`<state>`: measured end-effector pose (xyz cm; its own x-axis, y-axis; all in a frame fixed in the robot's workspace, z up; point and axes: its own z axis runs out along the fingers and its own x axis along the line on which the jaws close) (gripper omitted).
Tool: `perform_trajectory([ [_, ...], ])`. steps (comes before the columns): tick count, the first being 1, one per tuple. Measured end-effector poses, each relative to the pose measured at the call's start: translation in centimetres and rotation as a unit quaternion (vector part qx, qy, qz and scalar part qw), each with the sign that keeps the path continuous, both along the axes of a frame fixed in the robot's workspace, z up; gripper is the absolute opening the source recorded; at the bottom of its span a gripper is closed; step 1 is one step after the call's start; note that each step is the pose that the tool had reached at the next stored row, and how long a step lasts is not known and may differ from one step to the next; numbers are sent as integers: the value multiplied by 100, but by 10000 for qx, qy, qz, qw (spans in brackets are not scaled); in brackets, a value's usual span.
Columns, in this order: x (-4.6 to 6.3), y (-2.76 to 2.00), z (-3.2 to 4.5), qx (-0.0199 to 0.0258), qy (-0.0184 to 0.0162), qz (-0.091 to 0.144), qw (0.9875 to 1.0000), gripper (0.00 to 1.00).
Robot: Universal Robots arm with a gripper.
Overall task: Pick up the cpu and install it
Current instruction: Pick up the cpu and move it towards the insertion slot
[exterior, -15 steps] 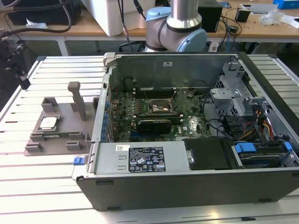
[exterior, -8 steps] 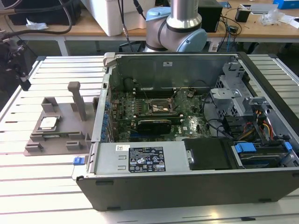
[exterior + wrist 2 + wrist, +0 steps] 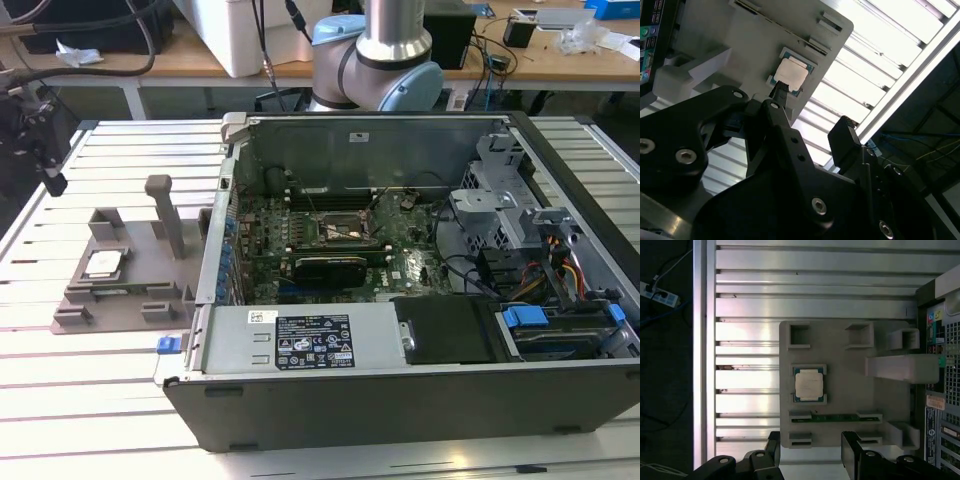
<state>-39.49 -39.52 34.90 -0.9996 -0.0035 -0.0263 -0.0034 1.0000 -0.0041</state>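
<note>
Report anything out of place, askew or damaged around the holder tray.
Nothing stands out. The small square silver-topped cpu lies flat and square in its recess on the grey plastic holder tray, untouched. The black gripper is open and clear of the chip.

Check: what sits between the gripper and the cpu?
First wrist view: grey holder tray surface and a thin green strip slotted in it, between open gripper and cpu.
</note>
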Motion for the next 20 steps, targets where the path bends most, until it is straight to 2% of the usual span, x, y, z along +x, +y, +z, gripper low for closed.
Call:
perform_trajectory([
  [20, 0, 0, -109, 0, 0, 0, 10000, 60],
])
